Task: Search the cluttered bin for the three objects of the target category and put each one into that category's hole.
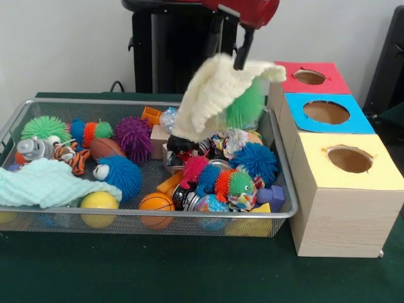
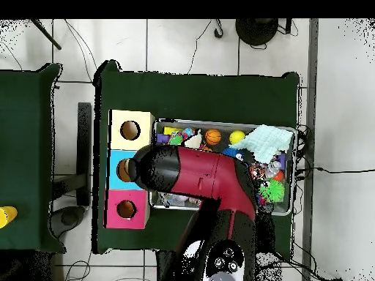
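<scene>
The bin of silver wire mesh lies on the green table, full of toys; it also shows in the overhead view. My gripper is above the bin's far right corner, its fingers apart at a cream knitted cloth that hangs lifted over the toys. A green fuzzy ball shows under the cloth; I cannot tell whether it is held. The red-topped hole is just right of the gripper, on the farthest wooden box. In the overhead view the red arm hides the gripper, and the red hole is open.
A blue-topped hole and a yellow-topped hole stand in line with the red one. In the bin lie a pale mint cloth, an orange ball, a yellow ball, and purple and blue spiky balls.
</scene>
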Robot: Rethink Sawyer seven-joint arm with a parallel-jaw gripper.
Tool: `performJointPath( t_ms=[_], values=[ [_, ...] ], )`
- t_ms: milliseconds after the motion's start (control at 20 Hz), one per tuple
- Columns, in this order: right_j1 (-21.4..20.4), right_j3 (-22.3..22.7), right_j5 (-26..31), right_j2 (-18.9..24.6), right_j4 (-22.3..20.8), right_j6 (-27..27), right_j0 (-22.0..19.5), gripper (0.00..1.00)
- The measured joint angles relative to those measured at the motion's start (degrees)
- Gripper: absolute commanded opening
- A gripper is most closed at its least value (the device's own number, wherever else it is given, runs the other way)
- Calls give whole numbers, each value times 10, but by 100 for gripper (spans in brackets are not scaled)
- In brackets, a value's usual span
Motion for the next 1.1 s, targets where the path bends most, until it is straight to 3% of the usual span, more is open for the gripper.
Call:
performJointPath(
  t_ms=[400,700,1100],
  values=[
    [-4,0,-40,0,0,0,1,100],
    [-4,0,-112,0,0,0,-2,100],
    [-2,0,-138,0,-1,0,-22,100]
  ],
)
